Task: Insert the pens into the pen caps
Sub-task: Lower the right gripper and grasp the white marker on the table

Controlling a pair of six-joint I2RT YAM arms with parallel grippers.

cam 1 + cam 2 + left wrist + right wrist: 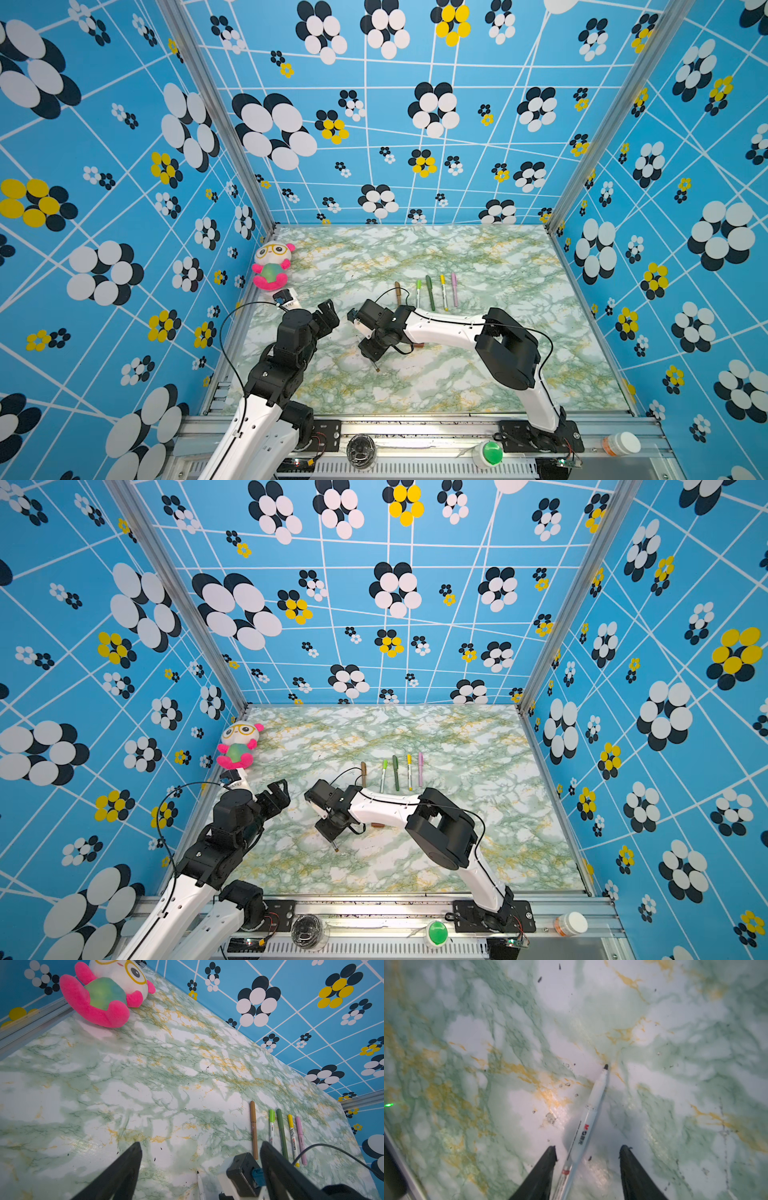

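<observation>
In the right wrist view we see the right gripper [588, 1148] standing half-spread over the counter [675, 1064]. The uncapped white pen [588, 1113] lies between its fingers, close beside one and well clear of the other, so nothing clamps it. The pen's dark tip rests on the counter.

In both top views the gripper's body hides most of that pen, and we make out only its rear end [376, 366]. Those views add a reddish-brown cap [417, 345] lying just beside the right arm's wrist, which neither wrist view shows. Farther back lies a row of five capped pens [430, 293], side by side and apart from each other.

In the left wrist view the left gripper [200, 1144] is spread wide with nothing between its fingers. This view also shows the row, the white pen's tip [198, 1174], and a plush toy [104, 995] at the counter's edge.
</observation>
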